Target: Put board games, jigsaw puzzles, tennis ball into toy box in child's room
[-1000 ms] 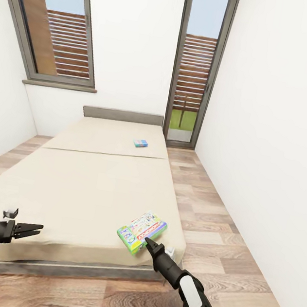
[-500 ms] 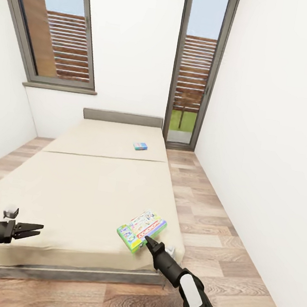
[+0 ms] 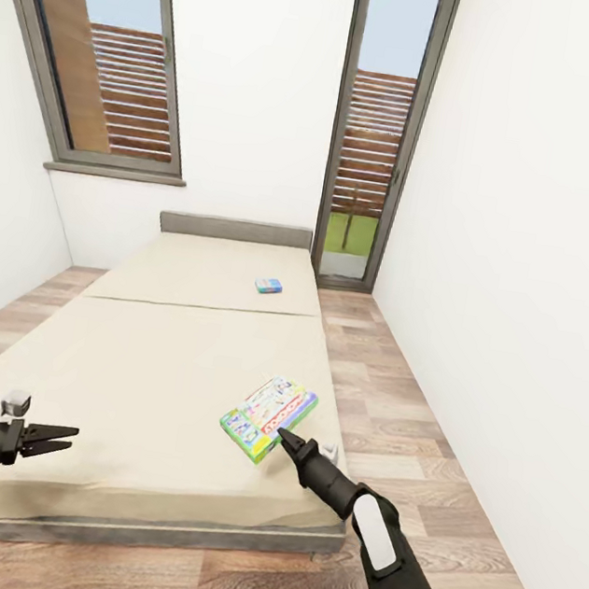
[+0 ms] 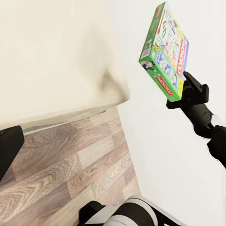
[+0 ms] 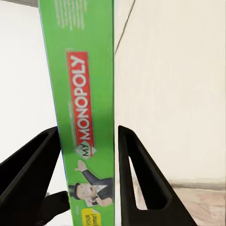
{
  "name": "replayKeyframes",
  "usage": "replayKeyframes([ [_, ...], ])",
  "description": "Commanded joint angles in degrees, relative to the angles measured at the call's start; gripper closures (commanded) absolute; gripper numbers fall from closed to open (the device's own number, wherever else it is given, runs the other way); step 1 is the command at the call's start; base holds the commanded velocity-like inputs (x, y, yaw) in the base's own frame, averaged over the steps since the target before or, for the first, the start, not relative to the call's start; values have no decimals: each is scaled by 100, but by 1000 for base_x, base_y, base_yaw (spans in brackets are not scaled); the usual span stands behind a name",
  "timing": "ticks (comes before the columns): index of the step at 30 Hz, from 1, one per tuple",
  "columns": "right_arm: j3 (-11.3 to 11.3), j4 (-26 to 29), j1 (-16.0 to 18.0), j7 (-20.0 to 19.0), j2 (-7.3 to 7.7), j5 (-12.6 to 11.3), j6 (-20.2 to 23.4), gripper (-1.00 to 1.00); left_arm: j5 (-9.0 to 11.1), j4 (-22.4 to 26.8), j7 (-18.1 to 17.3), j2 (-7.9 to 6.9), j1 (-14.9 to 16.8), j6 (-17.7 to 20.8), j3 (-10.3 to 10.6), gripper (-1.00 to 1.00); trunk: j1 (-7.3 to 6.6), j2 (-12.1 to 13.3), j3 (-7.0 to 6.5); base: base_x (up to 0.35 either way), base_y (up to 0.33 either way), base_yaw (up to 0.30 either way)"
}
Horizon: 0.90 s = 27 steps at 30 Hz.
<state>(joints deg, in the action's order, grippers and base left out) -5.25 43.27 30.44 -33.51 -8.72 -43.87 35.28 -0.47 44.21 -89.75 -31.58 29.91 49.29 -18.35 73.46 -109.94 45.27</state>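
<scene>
right jaws (image 5: 87, 155) clamping green board game (image 5: 87, 94)

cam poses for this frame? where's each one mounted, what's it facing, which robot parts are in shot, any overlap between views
Head view: on the robot's head, looking forward and down over the bed; both arms show, left gripper and right gripper.
Left wrist view: on the left arm, facing across the bed's corner and wood floor toward the right arm.
Right wrist view: on the right arm, looking along two dark fingers that clamp the green Monopoly box.
Shared: that box shows in the head view and the left wrist view too.
</scene>
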Motion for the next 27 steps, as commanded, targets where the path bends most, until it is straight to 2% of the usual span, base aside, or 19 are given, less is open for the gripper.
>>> replayKeyframes([
  [1, 82, 67, 1, -19, 35, 11, 34, 100, -9, 0, -25, -6, 3, 86, -1, -100, -23, 39, -13, 0, 0, 0],
  [5, 314, 164, -5, -49, 137, 4, 39, 100, -9, 0, -25, -81, 5, 133, 1, -100, -111, 200, -85, 0, 0, 0],
  [14, 401, 216, -24, -213, 203, 2, -2, 100, -5, -2, -25, -283, 6, 159, -19, -100, -309, 561, -246, 0, 0, 0],
  [27, 417, 222, -29, -225, 207, 6, -6, 100, -6, -9, -25, -291, 6, 194, -20, -100, -594, 1082, -480, 0, 0, 0],
])
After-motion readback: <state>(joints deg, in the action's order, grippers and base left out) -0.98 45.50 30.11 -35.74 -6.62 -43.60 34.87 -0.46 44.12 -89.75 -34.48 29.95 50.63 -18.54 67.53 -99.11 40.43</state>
